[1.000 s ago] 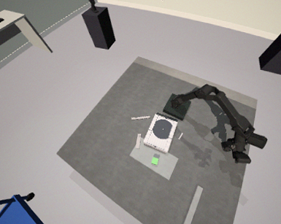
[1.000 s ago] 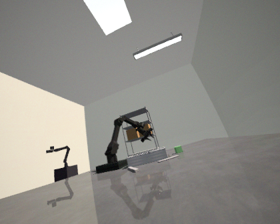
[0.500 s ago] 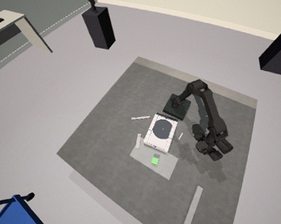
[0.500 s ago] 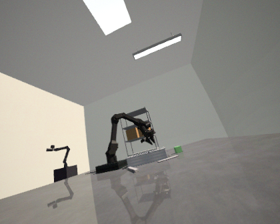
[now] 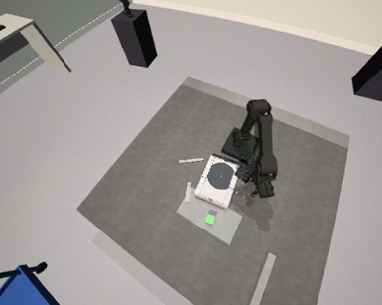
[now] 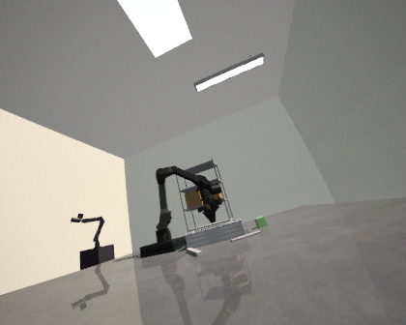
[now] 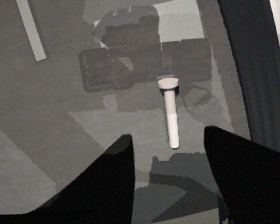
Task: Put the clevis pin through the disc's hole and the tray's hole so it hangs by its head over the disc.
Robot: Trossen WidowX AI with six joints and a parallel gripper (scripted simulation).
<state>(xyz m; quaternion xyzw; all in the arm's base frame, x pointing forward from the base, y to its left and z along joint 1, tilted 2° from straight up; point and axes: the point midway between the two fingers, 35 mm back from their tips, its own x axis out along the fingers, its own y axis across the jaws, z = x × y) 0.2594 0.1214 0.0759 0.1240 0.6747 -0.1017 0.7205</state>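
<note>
1. Left of the tray (image 5: 205,192) (image 6: 215,234) (image 7: 243,75), top view: one short pale strip (image 5: 190,160) lies near its upper-left corner. A second short strip (image 5: 188,192) lies beside its lower-left side.
2. At the tray: the dark disc (image 5: 215,179) lies flat on its top, inside the rim. A small light spot shows at the disc's middle; no pin stands there.
3. Below the tray, top view: a green block (image 5: 210,219) (image 6: 261,221) sits on a pale rectangular patch (image 5: 225,230).
4. Above the tray, slightly right, top view: the arm's dark base (image 5: 228,150) (image 6: 146,251). The arm (image 5: 266,145) (image 6: 162,203) arches from it and reaches down on the tray's right side.
5. Right of the tray, top view: the gripper (image 5: 253,192) (image 6: 213,221) (image 7: 168,140) points downward. Its fingers stand moderately wide, with nothing held.
6. Pin (image 7: 171,117): stands on its head on the table beside the tray, seen in the wrist view between the lines of the fingers. Head lies farther from the fingertips, shank end nearer. Its location is not distinguishable in top view.
7. Lower right of the tray, well apart, top view: a long pale bar (image 5: 261,289).
</note>
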